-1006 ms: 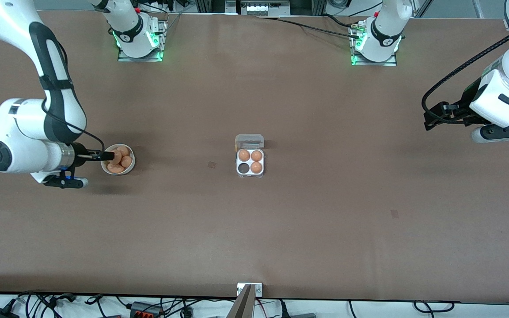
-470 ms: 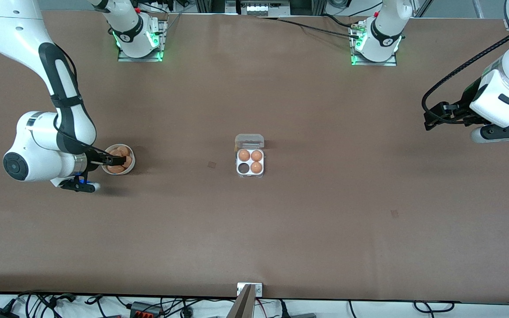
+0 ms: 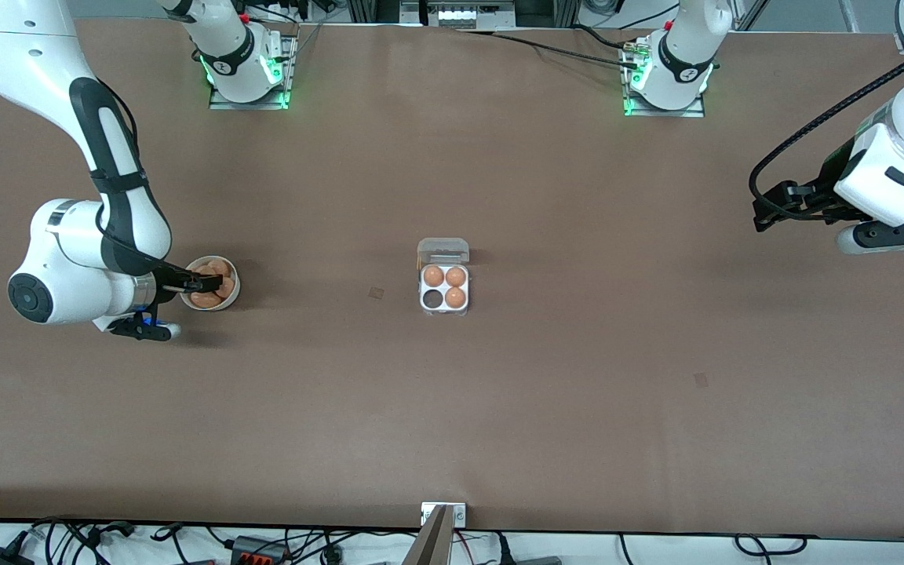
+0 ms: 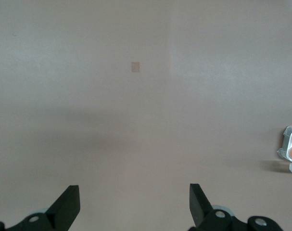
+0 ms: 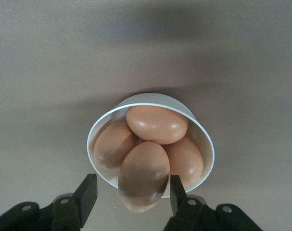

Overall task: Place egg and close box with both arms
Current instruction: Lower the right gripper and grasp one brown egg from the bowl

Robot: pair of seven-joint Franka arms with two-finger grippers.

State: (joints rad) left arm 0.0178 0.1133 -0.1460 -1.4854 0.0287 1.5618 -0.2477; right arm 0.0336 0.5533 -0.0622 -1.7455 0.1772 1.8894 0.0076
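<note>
A white bowl point(image 3: 235, 292) toward the right arm's end of the table holds several tan-brown eggs. My right gripper point(image 3: 199, 285) is low at the bowl, open, with its fingers either side of the top egg point(image 5: 143, 175). One finger point(image 5: 177, 191) is at the egg's side and the other point(image 5: 88, 192) stands apart from it. The box point(image 3: 444, 287) sits mid-table with its clear lid point(image 3: 443, 251) open. It holds three eggs, and the cell point(image 3: 431, 299) nearest the camera toward the right arm's end is empty. My left gripper point(image 3: 760, 213) waits open in the air over the left arm's end of the table.
The bowl's rim point(image 5: 150, 97) shows in the right wrist view with three more eggs under the top one. The box's edge point(image 4: 291, 149) shows in the left wrist view, above the open left gripper point(image 4: 133, 202). Small tape marks point(image 3: 376, 293) lie on the brown table.
My right arm has swung in toward the bowl and the gripper has come down onto the eggs; it has hardly moved in the last half second. The left arm has not moved.
</note>
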